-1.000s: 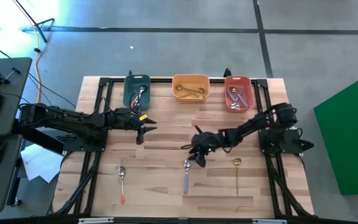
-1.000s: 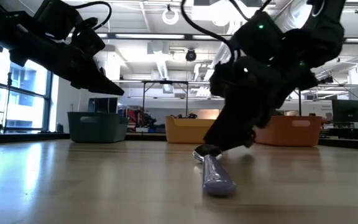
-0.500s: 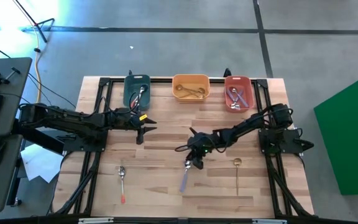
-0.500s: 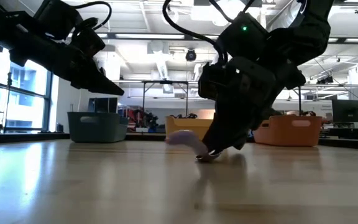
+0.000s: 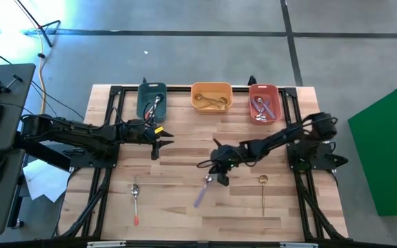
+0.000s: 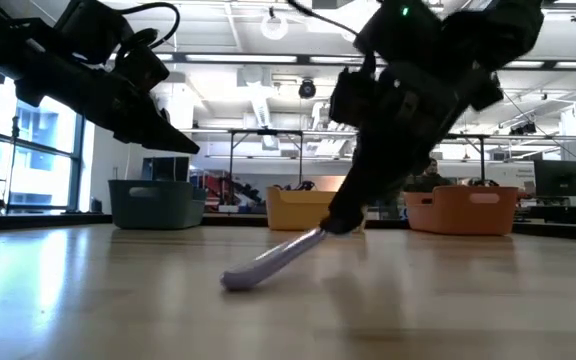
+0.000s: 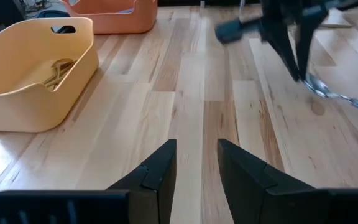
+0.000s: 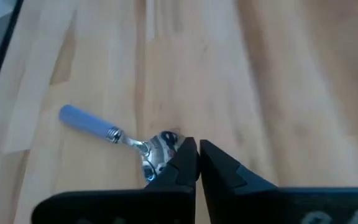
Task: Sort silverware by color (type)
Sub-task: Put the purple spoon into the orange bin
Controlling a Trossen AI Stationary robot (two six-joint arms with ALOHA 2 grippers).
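1. High view: the right gripper (image 5: 216, 179) is pinching the metal head of a blue-handled spoon (image 5: 202, 193) near the table (image 5: 178, 148) centre, handle trailing toward seven o'clock. A red-handled spoon (image 5: 136, 204) is lying at its nine o'clock, a gold spoon (image 5: 262, 193) at three. The left gripper (image 5: 156, 146) is hovering near the teal bin (image 5: 150, 100).
2. Low view: the spoon's handle tip is resting on the wood, head raised.
3. Left wrist view: fingers (image 7: 157, 171) are standing partly apart, empty, beside the orange bin (image 7: 33, 74).
4. Right wrist view: fingers (image 8: 182, 165) are pressing together on the spoon's bowl.
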